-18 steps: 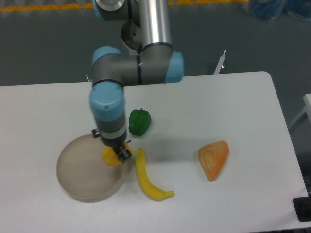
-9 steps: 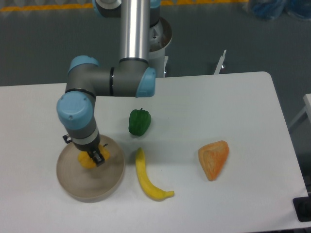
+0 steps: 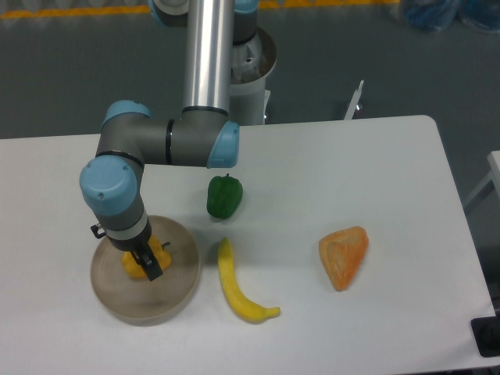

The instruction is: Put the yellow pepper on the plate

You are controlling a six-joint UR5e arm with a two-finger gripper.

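Note:
The yellow pepper [image 3: 134,267] shows as a small yellow-orange lump over the middle of the plate [image 3: 173,293], a round beige-grey dish at the table's front left. My gripper [image 3: 144,262] points down over the plate and is open over the yellow pepper, its dark fingers on either side of it. The arm's wrist hides the top of the pepper. Whether the pepper touches the plate's floor I cannot tell.
A green pepper [image 3: 224,196] sits behind and right of the plate. A long curved banana [image 3: 237,287] lies just right of the plate's rim. An orange wedge-shaped piece [image 3: 344,255] rests further right. The arm's base column [image 3: 208,55] rises at the back.
The gripper carried the yellow pepper leftward, from the plate's right rim to over the plate's middle. The other items stayed put.

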